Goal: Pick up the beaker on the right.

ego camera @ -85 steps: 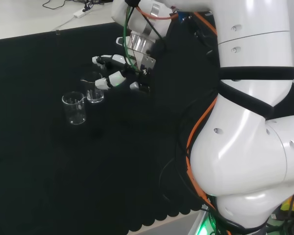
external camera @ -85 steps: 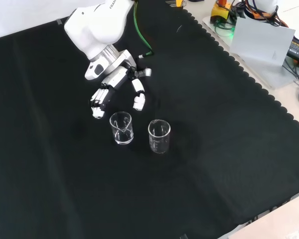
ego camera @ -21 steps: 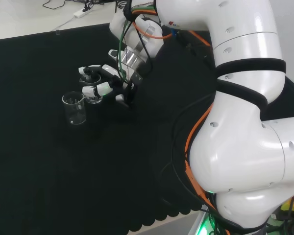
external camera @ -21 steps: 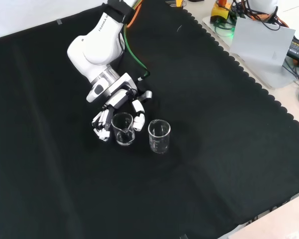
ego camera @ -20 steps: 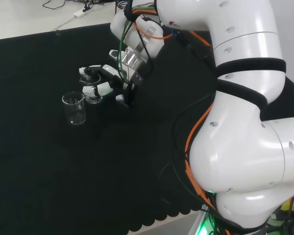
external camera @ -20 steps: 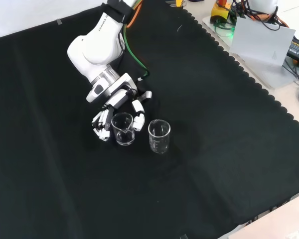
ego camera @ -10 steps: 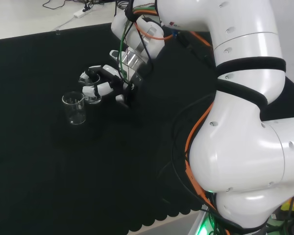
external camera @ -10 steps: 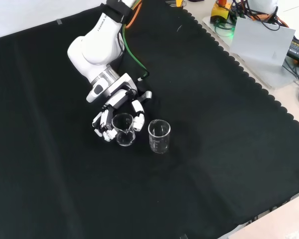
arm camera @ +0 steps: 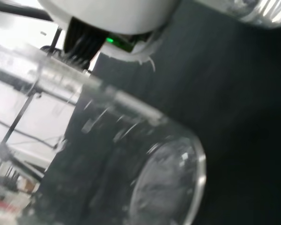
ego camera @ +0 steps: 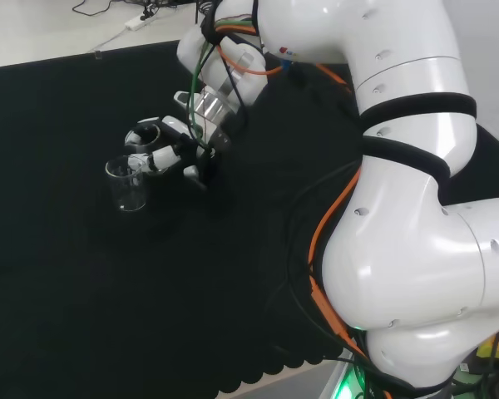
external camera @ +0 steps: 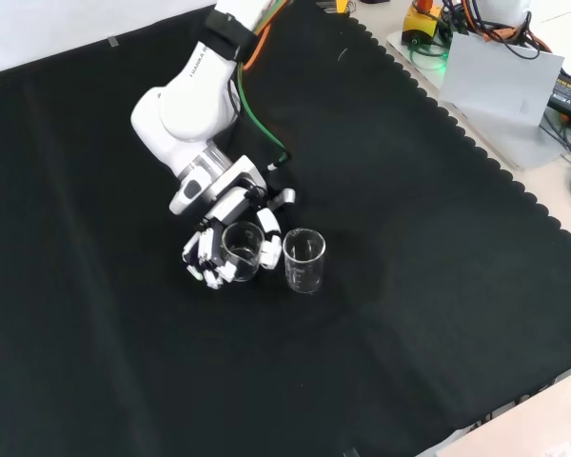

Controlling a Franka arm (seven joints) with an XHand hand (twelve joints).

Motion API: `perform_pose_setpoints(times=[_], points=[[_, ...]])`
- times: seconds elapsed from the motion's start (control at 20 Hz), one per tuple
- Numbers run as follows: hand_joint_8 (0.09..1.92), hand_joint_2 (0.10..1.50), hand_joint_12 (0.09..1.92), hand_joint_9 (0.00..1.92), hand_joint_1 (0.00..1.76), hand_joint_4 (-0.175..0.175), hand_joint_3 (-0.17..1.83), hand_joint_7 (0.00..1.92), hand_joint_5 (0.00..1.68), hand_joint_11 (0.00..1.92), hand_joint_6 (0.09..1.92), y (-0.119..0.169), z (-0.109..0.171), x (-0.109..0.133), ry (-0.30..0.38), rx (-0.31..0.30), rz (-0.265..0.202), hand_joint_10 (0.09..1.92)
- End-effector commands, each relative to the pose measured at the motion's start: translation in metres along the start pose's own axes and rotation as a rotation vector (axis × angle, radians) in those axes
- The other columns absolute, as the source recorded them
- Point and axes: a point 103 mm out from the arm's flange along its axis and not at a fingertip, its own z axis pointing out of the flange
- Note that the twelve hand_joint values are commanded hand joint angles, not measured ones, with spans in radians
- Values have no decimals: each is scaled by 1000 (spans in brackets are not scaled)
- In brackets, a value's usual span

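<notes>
The held beaker (external camera: 240, 249) sits mid-cloth in the front view, w/ the hand (external camera: 230, 238) wrapped round it: fingers (external camera: 207, 259) curl along its left side, thumb (external camera: 269, 228) presses its right side, so the hand is closed on the glass. In the head view this beaker (ego camera: 150, 150) is the farther of the two, mostly hidden betw. the curled fingers (ego camera: 141, 134) and thumb, w/ the hand (ego camera: 173, 143) reaching in from the right. Wrist view shows the beaker (arm camera: 131, 159) close and large, tilted, its rim and clear wall across the frame.

The second beaker (external camera: 304, 260) stands upright just right of the held one in the front view, nearly touching the thumb; in the head view it (ego camera: 126, 184) is nearer the camera, just left of the fingers.

Both rest over black cloth (external camera: 409, 248). The white arm (external camera: 192, 90) comes in from the top of the front view; its big links (ego camera: 416, 233) stand at the head view's right.
</notes>
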Motion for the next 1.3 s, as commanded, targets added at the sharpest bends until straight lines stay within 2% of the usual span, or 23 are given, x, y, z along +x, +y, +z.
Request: perform_pose_setpoints(times=[0.05, 0.15, 0.25, 0.3, 0.4, 0.5, 0.6, 0.7, 0.95, 1.15, 1.25, 1.3], points=[[532, 562, 1329, 612, 1096, 1, 772, 572, 653, 97, 1024, -23, -32, -11, 41, -46, 6, 514], [541, 595, 1331, 624, 1066, 9, 773, 592, 699, 104, 1015, -24, -36, -9, 42, -92, 10, 521], [546, 770, 1313, 774, 1054, 118, 554, 820, 941, 243, 964, -25, -40, -6, 27, -139, 12, 525], [526, 814, 1267, 899, 1058, 147, 478, 994, 1023, 378, 916, -24, -41, -3, 6, -161, 15, 507], [455, 838, 1127, 1181, 1067, 169, 427, 1317, 1104, 696, 856, -23, -46, 1, -23, -191, 20, 434], [398, 813, 964, 1426, 1079, 175, 456, 1540, 1149, 1018, 811, -23, -52, 4, -49, -215, 22, 353], [395, 769, 816, 1622, 1092, 175, 517, 1681, 1184, 1287, 776, -24, -60, 7, -59, -237, 18, 342], [419, 739, 743, 1720, 1100, 175, 562, 1743, 1202, 1413, 764, -26, -69, 10, -65, -252, 9, 354], [453, 709, 702, 1773, 1107, 175, 606, 1767, 1219, 1482, 752, -33, -89, 17, -82, -267, -7, 365], [460, 703, 697, 1777, 1109, 175, 615, 1766, 1223, 1486, 749, -38, -97, 26, -48, -281, -22, 365], [462, 701, 695, 1776, 1109, 175, 619, 1765, 1224, 1485, 749, -39, -100, 31, -36, -277, -29, 364], [462, 699, 694, 1775, 1110, 175, 620, 1764, 1224, 1483, 750, -34, -93, 35, -57, -256, -35, 363]])
